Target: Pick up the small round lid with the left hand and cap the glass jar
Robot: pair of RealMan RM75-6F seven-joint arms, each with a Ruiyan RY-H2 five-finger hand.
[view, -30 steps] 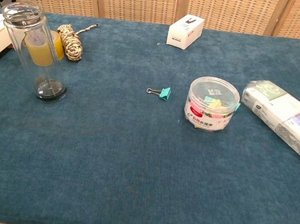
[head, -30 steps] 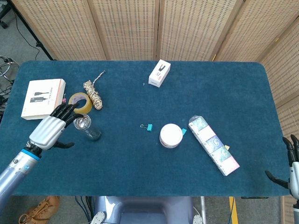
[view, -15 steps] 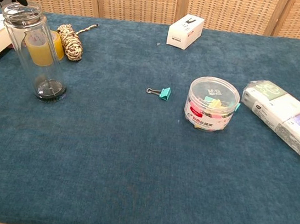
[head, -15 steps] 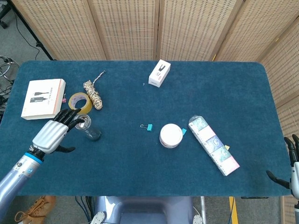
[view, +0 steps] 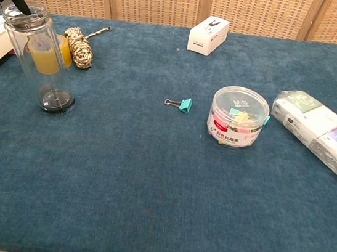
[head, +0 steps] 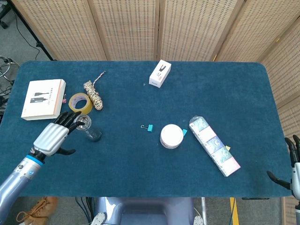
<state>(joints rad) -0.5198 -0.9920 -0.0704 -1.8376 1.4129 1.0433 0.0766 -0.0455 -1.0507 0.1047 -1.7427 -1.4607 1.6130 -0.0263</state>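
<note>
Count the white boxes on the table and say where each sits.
2. The small white box stands at the far middle of the table; the flat white box lies at the far left, beside the tape roll.

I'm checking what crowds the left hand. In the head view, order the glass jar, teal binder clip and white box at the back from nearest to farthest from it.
From the left hand:
1. Glass jar, at its fingertips.
2. Teal binder clip, mid-table.
3. White box, near the back edge.

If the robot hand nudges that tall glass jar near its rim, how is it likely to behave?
The glass jar stands tall on a narrow base, so a push near the rim would probably tip it. It looks empty, so likely light. The clear smooth wall may be slippery and breakable. The left robot hand has fingertips at the mouth.
</note>
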